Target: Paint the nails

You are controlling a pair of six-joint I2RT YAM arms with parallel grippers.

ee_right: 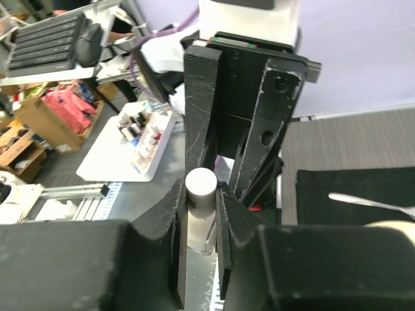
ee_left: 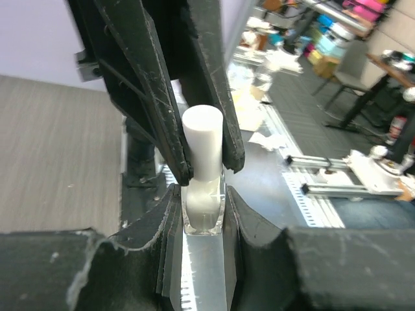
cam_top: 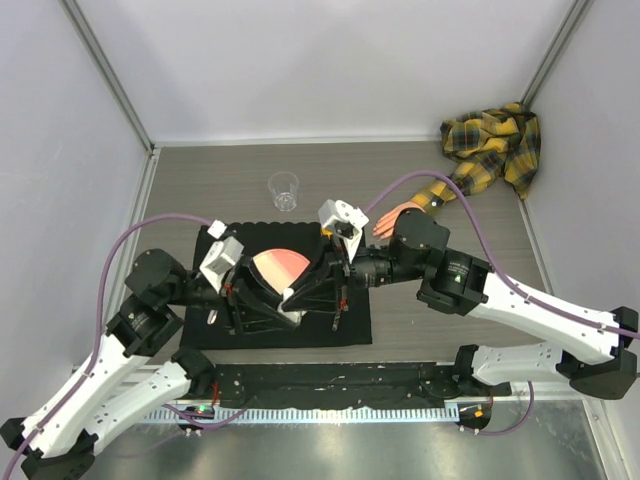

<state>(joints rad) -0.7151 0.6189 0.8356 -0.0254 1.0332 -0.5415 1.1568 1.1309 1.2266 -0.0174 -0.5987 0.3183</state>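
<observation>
Left hand (ee_left: 202, 194) clamps the bottle (ee_left: 205, 210), right hand (ee_right: 200, 191) grips its white cap (ee_left: 202, 136), still on; I judge nails (cam_top: 377, 229) unpainted.

place: robotics lab, a test cell inside a shared workroom.
evidence, cell: plain white walls (cam_top: 330, 60); metal corner posts (cam_top: 108, 70); wood-grain table (cam_top: 220, 170) with two robot arms (cam_top: 520, 300) bolted at its near edge; purple cables (cam_top: 415, 177); ruled strip (cam_top: 330, 412) along the front.
evidence, room beyond, seen past the wrists: keyboard (ee_right: 48, 40); cardboard box of pink packets (ee_right: 55, 113); white tray of small bottles (ee_right: 139, 133); grey carpet (ee_left: 305, 97); aluminium rails (ee_left: 324, 181); blurred bright clutter (ee_left: 324, 35) further off.
</observation>
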